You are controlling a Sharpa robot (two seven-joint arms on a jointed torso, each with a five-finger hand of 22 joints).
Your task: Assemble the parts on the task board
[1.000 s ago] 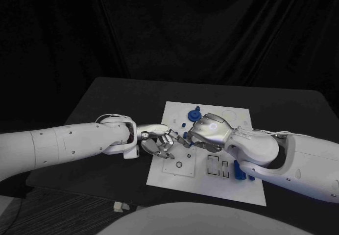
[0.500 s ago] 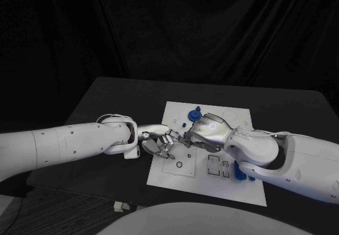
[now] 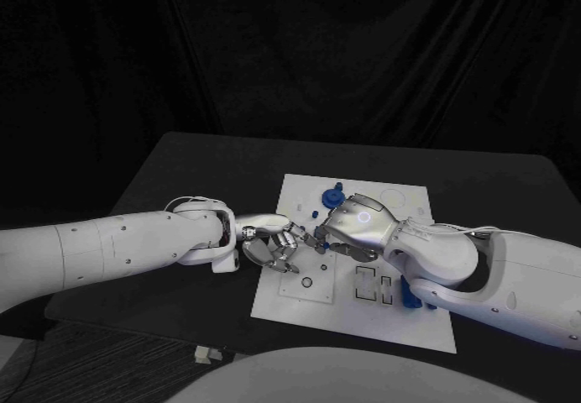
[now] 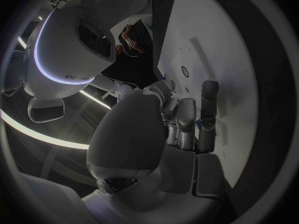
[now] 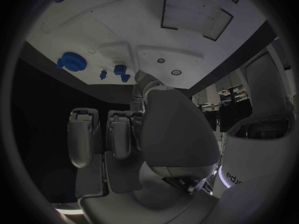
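The white task board (image 3: 400, 315) lies in the middle of the black table. My left hand (image 3: 273, 245) and my right hand (image 3: 353, 225) meet fingertip to fingertip over the board's left half. A small blue part (image 3: 320, 244) shows between their tips, and also as a blue speck at my left thumb (image 4: 164, 77). I cannot tell which hand holds it. My left hand's fingers (image 4: 209, 109) are partly curled above the board (image 4: 243, 99). My right hand's fingers (image 5: 84, 134) are curled. A blue gear-like part (image 3: 331, 197) (image 5: 71, 62) stands at the board's far edge.
Small blue pieces (image 5: 121, 70) stand beside the gear. More blue parts (image 3: 419, 299) lie by my right forearm. The board has a square recess (image 3: 306, 284), slotted cut-outs (image 3: 373, 284) and small holes (image 5: 176, 72). Black table (image 3: 194, 168) surrounds the board.
Both hands stay together at the same spot on the board; only slight shifts of the fingers show.
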